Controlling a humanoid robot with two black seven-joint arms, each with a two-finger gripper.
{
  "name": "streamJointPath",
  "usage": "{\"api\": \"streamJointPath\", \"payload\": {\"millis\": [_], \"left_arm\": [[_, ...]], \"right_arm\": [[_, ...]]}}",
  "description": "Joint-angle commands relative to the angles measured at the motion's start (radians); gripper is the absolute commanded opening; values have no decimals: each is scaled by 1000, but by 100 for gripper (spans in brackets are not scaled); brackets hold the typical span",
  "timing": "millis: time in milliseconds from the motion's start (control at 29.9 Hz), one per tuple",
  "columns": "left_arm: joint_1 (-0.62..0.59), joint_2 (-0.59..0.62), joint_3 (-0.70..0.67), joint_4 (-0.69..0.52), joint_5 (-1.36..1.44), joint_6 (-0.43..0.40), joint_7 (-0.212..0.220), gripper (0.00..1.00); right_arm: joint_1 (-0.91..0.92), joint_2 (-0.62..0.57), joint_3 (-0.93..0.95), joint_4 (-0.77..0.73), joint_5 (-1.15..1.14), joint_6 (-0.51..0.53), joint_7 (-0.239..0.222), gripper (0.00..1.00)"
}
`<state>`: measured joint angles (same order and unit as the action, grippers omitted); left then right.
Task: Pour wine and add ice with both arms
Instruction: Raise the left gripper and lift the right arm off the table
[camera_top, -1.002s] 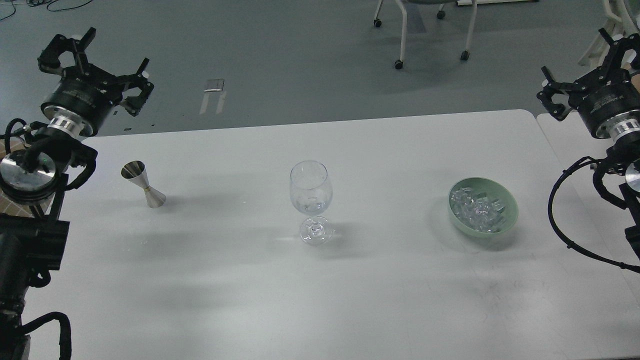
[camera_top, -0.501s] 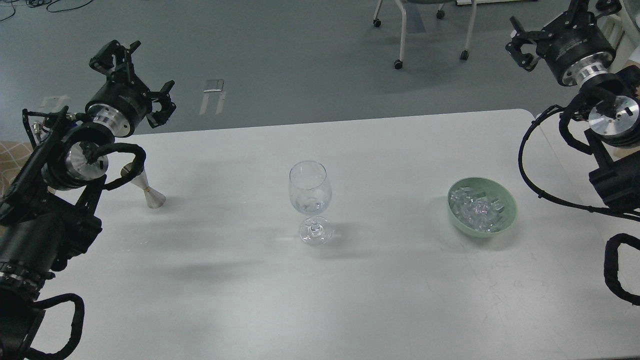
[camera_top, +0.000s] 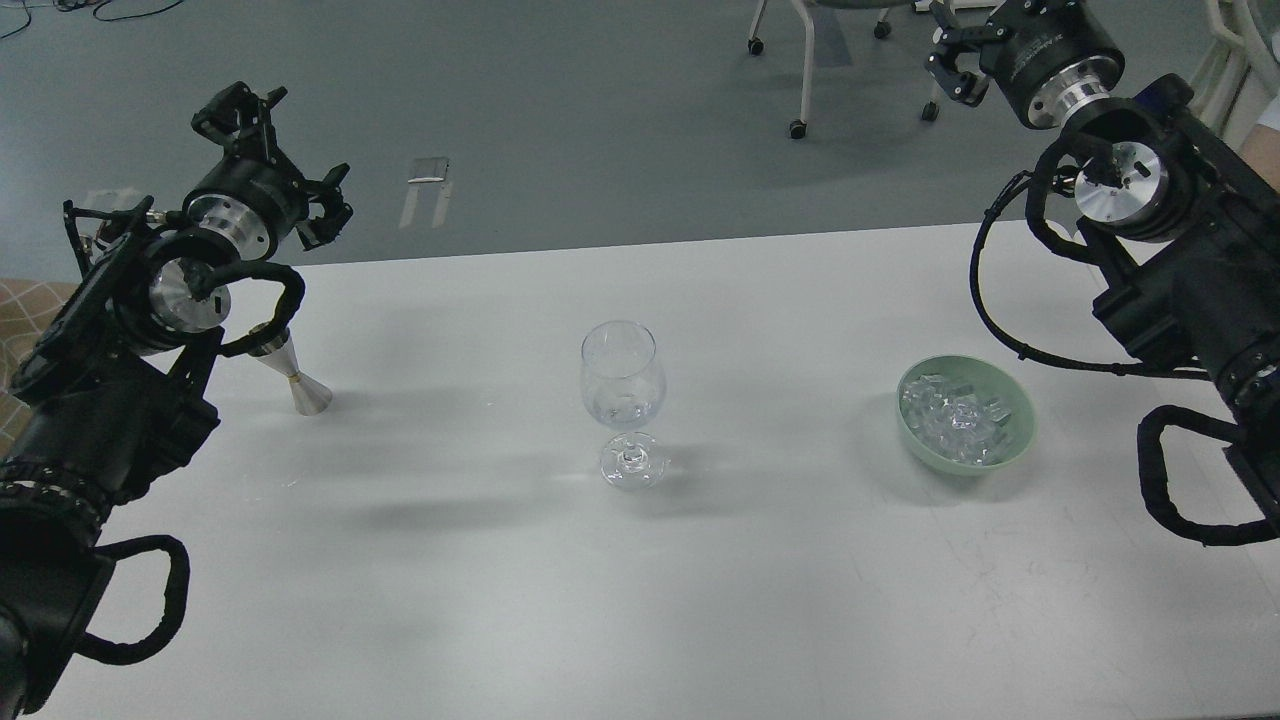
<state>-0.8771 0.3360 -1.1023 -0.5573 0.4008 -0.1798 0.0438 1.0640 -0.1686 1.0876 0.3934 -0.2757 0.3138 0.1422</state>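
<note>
A clear stemmed wine glass (camera_top: 622, 385) stands upright at the middle of the white table (camera_top: 480, 570). It holds no wine. A steel jigger (camera_top: 303, 388) stands at the left, its top hidden behind my left arm's cable. A green bowl (camera_top: 1018, 445) at the right holds many ice cubes (camera_top: 955, 418). My left gripper (camera_top: 285, 150) is open and empty, raised beyond the table's far edge, above and behind the jigger. My right gripper (camera_top: 965, 45) is open and empty, high at the far right and partly cut off by the view's top edge.
A chair's (camera_top: 806, 70) wheeled legs stand on the grey floor beyond the table's far edge. My thick arm links and looped cables (camera_top: 1010, 300) hang over both ends of the table. The bowl sits just left of the right arm.
Both arms have swung inward. The left gripper came down above the jigger, and the right gripper moved left to the top edge. The glass, jigger and bowl have not moved.
</note>
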Motion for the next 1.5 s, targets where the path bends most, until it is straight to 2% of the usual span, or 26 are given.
{"api": "streamJointPath", "payload": {"millis": [0, 167, 601, 701, 768, 835, 902, 969, 1035, 1102, 1169, 1202, 1269, 1303, 1336, 1470], "left_arm": [[-37, 1, -5, 8, -7, -1, -5, 92], [-48, 0, -13, 11, -48, -4, -19, 92], [-49, -11, -5, 0, -105, -4, -19, 92], [-48, -14, -7, -15, -106, -3, 2, 97], [-48, -12, -5, -16, -108, -3, 21, 98], [-48, -12, -8, -16, -109, -3, 21, 98], [-48, -12, -19, -16, -117, 2, 22, 97], [-57, -8, -11, -18, -129, -6, 57, 97], [-72, -2, -10, -18, -131, -9, 65, 97], [-72, 1, -14, -18, -134, -17, 50, 97], [-71, 5, -7, -18, -120, -20, -1, 97], [-66, 8, -5, -18, -120, -21, -57, 97], [-62, 18, -8, -18, -131, -29, -119, 97], [-54, 23, -4, -18, -131, -47, -169, 97], [-53, 23, -2, -18, -132, -70, -191, 97], [-53, 20, -4, -18, -135, -102, -191, 98]], "right_arm": [[1, 3, 3, -2, 3, -4, 0, 100], [1, 3, 12, -2, 9, -4, 0, 100], [-12, 14, 15, -1, 16, -2, 0, 100], [-42, 14, 15, 9, 16, 1, 0, 100], [-76, 8, 15, 22, 16, 4, 0, 100], [-93, 1, 15, 34, 15, 5, -1, 100], [-119, -31, 8, 65, 13, 7, -7, 100], [-154, -78, -26, 131, 1, 8, -10, 100], [-171, -100, -67, 171, -5, 8, -10, 100], [-176, -159, -147, 229, -20, 8, -10, 100], [-171, -228, -224, 275, -45, 5, -4, 100], [-165, -261, -262, 298, -71, 4, -1, 100], [-157, -285, -282, 320, -105, 5, 0, 100], [-151, -307, -290, 344, -152, 5, -1, 100], [-150, -328, -291, 370, -210, 5, 0, 100], [-156, -402, -293, 468, -443, 10, 0, 100]]}}
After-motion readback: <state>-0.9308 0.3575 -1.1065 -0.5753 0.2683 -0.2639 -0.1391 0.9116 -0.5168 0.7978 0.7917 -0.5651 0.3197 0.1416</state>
